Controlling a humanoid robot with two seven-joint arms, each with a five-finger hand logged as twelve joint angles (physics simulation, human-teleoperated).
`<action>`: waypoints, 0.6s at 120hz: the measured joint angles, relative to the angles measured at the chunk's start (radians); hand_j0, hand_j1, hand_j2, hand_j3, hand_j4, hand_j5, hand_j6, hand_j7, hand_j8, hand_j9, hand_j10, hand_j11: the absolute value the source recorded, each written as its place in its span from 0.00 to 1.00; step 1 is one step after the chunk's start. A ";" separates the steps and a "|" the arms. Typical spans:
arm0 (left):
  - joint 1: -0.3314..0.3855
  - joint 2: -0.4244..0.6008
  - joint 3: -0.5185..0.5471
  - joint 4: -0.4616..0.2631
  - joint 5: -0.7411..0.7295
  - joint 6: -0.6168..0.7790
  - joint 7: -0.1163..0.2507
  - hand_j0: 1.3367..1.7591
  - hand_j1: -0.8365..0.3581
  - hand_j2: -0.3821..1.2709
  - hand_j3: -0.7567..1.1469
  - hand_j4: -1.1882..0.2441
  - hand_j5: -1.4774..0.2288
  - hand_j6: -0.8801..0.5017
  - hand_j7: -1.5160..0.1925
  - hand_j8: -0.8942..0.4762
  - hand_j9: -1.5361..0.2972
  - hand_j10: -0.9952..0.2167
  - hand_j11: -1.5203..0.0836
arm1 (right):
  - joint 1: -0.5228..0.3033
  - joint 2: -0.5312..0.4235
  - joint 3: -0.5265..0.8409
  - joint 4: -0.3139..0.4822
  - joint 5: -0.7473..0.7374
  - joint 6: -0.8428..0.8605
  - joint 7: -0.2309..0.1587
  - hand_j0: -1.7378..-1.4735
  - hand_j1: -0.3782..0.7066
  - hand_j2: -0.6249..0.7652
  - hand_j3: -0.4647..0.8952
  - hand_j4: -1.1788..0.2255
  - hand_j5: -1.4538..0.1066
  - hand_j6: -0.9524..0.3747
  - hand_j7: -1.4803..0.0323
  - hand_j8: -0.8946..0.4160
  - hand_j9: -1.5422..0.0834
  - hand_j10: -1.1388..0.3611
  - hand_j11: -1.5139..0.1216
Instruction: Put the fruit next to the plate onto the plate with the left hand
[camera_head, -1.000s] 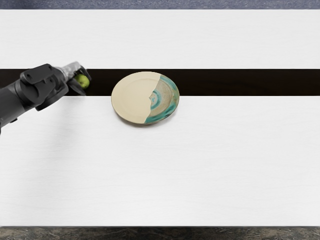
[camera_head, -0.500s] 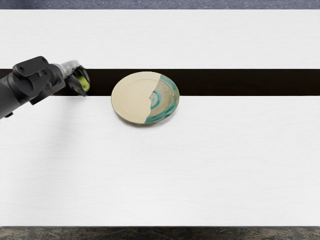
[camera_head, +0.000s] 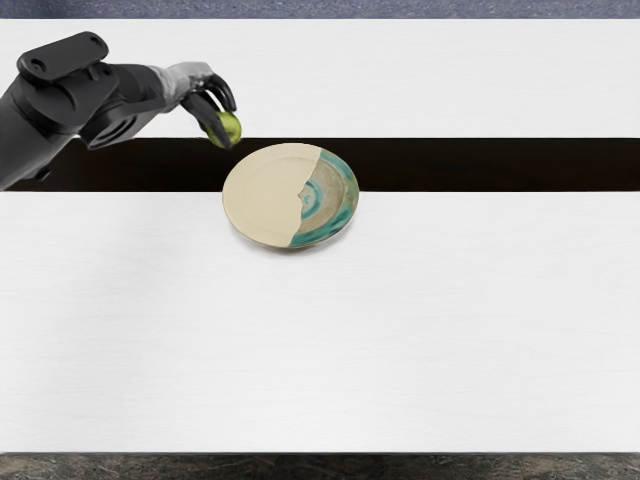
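A small yellow-green fruit (camera_head: 229, 127) hangs in the air just above and left of the plate's far rim. My left hand (camera_head: 215, 110) is shut on the fruit, its dark fingers curled around it; the black arm comes in from the upper left. The round plate (camera_head: 265, 195), cream on its left part and teal-patterned on its right, lies across the front edge of the dark band on the white table. The plate carries nothing. The right arm does not show.
A black band (camera_head: 480, 164) runs across the white table (camera_head: 330, 330) from edge to edge, behind the plate. A dark floor strip shows along the bottom edge.
My left hand has risen from the table with the fruit and carried it right, from well left of the plate to just above the plate's far-left rim.
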 joint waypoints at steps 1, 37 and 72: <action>0.001 -0.003 -0.004 0.000 0.000 -0.002 0.000 0.75 0.36 0.72 0.40 0.25 0.16 0.35 0.21 0.52 0.21 0.06 0.23 | 0.000 0.000 0.000 0.000 0.000 0.000 0.000 0.30 0.04 0.45 0.34 0.83 0.92 0.71 0.97 0.67 0.94 0.75 0.91; 0.027 -0.066 -0.069 -0.002 -0.002 -0.020 -0.001 0.75 0.35 0.71 0.40 0.25 0.15 0.37 0.20 0.53 0.21 0.08 0.22 | 0.000 0.000 0.000 0.000 0.000 0.000 0.000 0.30 0.04 0.45 0.34 0.83 0.92 0.71 0.97 0.67 0.94 0.75 0.91; 0.023 -0.067 -0.085 -0.006 -0.004 -0.017 -0.008 0.75 0.65 0.44 0.40 0.55 0.51 0.48 0.55 0.58 0.53 0.30 0.59 | 0.000 0.000 0.000 0.000 0.000 0.000 0.000 0.30 0.04 0.45 0.34 0.83 0.92 0.71 0.97 0.67 0.94 0.75 0.91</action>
